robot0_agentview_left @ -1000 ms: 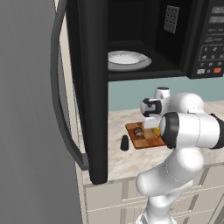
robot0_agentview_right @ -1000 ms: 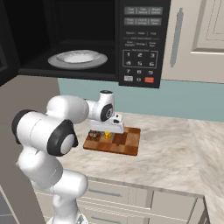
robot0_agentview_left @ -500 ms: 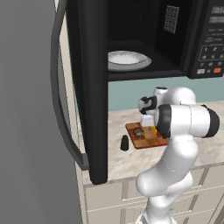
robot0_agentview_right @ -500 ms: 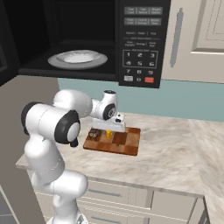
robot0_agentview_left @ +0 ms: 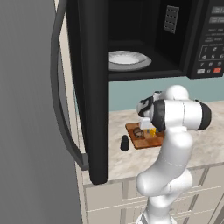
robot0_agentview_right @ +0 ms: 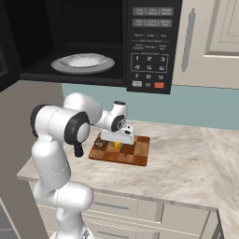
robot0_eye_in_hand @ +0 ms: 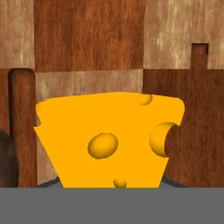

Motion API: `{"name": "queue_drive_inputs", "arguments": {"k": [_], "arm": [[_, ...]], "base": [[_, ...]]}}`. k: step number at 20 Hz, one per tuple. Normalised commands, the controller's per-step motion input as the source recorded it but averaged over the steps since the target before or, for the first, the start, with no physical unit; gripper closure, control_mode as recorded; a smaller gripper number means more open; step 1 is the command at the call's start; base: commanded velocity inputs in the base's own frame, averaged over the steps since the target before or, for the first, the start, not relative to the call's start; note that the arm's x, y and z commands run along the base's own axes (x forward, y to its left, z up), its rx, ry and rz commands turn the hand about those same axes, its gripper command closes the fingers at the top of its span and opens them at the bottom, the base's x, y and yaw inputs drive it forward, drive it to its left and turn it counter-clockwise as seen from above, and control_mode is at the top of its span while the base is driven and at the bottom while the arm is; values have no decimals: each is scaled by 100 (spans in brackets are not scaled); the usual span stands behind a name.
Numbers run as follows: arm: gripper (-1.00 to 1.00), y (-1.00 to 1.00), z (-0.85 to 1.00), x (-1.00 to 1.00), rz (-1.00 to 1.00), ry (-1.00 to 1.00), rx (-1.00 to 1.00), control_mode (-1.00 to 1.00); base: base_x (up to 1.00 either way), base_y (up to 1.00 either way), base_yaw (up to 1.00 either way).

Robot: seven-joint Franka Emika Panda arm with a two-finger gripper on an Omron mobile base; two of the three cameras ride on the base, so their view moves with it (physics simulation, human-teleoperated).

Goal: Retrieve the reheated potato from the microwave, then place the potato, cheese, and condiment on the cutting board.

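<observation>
My gripper (robot0_agentview_right: 117,142) hangs low over the checkered cutting board (robot0_agentview_right: 137,154), shut on the yellow-orange cheese (robot0_eye_in_hand: 109,140). The wedge sits just above or on the wood; I cannot tell which. In the left base view the cheese (robot0_agentview_left: 152,130) peeks out under the hand. The grey-brown potato (robot0_agentview_left: 138,132) lies on the board's left part, beside the cheese. The black condiment (robot0_agentview_left: 125,143) stands upright on the counter just left of the board (robot0_agentview_left: 146,142). Above, the microwave (robot0_agentview_right: 149,42) has its door swung wide open.
A white plate (robot0_agentview_right: 83,62) rests inside the microwave cavity. The open black door (robot0_agentview_left: 89,87) juts out over the counter's left end, close to the condiment. Marble counter (robot0_agentview_right: 186,163) stretches to the right of the board. A cabinet door is to the right of the microwave.
The arm's elbow has swung round and risen. The hand stays low over the cutting board with the cheese in it.
</observation>
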Motion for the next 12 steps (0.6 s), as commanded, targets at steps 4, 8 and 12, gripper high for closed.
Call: {"name": "queue_drive_inputs", "arguments": {"k": [4,8,12], "arm": [[100,0,-22,11,0,0,2,-100],[100,0,-21,5,0,0,2,-100],[-100,6,-21,0,0,0,0,-100]], "base": [[0,0,0],[0,0,0],[0,0,0]]}}
